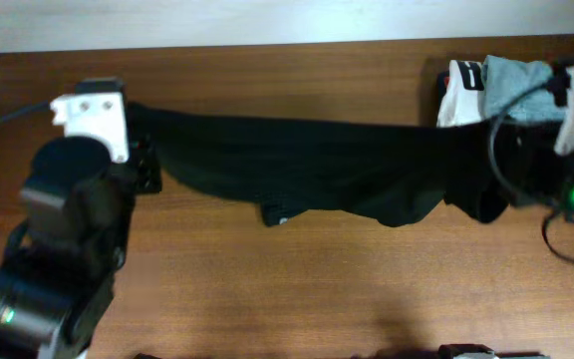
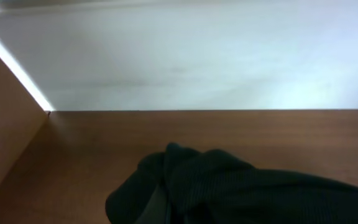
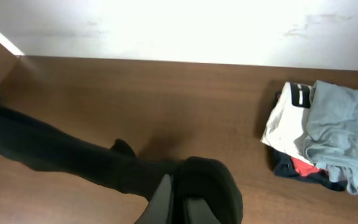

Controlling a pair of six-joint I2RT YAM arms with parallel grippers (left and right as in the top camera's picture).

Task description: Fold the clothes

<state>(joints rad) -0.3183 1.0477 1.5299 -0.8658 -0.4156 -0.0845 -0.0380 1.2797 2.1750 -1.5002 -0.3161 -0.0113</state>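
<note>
Top (image 1: 327,165) stretched across the desk (image 1: 267,289) between the left end effector (image 1: 145,165) and right end effector (image 3: 179,202), both clamped on it; uneven tension could pull a hem free, dropping it crumpled.

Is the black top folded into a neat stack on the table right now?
No, the black top is stretched out in one long band across the table, not stacked.

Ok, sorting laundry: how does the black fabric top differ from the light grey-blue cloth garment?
The black fabric top is stretched out long; the light grey-blue garment lies bunched on other clothes. The top is darker and far wider than the garment. Both are soft fabric.
</note>
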